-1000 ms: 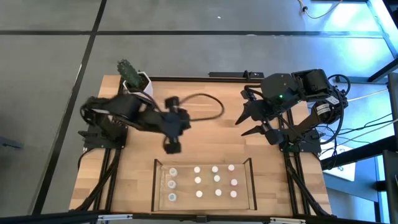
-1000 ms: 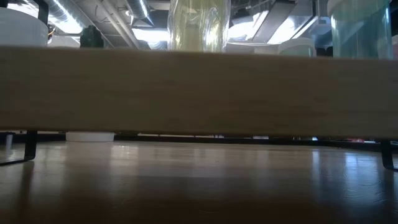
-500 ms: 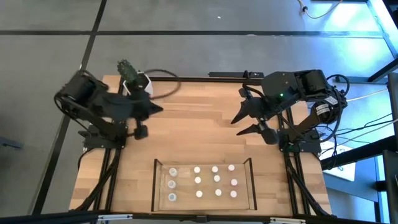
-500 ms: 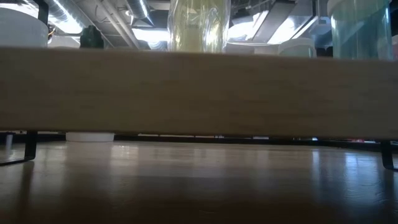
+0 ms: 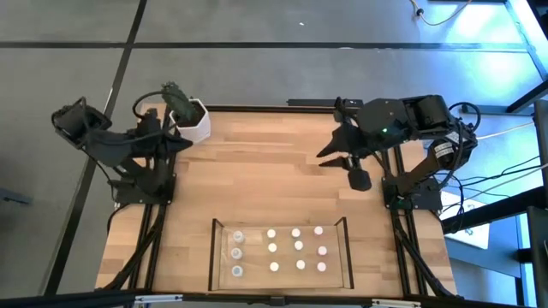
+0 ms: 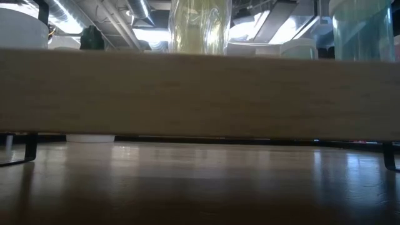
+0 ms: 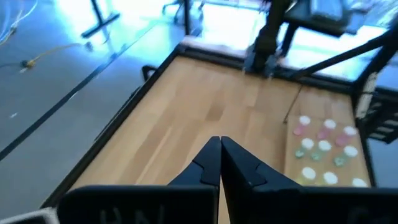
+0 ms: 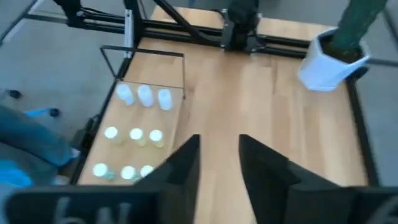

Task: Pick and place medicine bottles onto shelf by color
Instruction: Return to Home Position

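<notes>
High view showed the medicine bottles [image 5: 298, 246] standing in rows inside the shelf [image 5: 213, 255] at lower centre; the left gripper [image 7: 219, 144] sat upper left by the cactus pot [image 5: 194, 121], jaws pressed together, empty. The right gripper [image 8: 219, 142] hung upper right, jaws apart, holding nothing.

1. From above, the table [image 5: 282, 162] is evenly lit; hard glare is seen on the floor [image 5: 479, 21] at upper right.
2. At table height, the shelf [image 6: 200, 94] is dimly lit against bright ceiling lights [image 6: 147, 34].
3. Pale reflections are carried on the table there.
</notes>
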Robot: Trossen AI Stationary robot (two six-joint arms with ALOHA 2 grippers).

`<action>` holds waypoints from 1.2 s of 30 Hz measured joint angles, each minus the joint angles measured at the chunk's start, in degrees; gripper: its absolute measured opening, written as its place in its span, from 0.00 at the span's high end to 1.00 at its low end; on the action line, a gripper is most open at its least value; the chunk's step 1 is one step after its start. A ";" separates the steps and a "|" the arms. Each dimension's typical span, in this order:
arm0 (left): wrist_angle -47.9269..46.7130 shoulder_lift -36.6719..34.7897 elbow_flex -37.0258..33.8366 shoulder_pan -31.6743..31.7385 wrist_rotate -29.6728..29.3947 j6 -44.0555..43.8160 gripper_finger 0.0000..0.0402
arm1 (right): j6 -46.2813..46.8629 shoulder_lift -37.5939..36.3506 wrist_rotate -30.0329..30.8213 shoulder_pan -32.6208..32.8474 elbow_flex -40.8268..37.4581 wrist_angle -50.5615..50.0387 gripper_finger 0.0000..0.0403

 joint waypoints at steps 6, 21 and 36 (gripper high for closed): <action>20.65 -12.48 -18.45 -2.18 0.61 9.30 1.00 | -3.72 -3.18 0.61 0.09 0.00 -0.14 0.96; 58.26 -41.80 -51.86 -2.55 19.30 33.06 1.00 | -0.83 -18.86 -4.47 2.55 -13.66 10.69 0.99; 65.08 -58.59 -68.10 -2.24 20.80 34.55 1.00 | 3.93 -42.82 -4.25 2.56 -54.13 42.46 0.99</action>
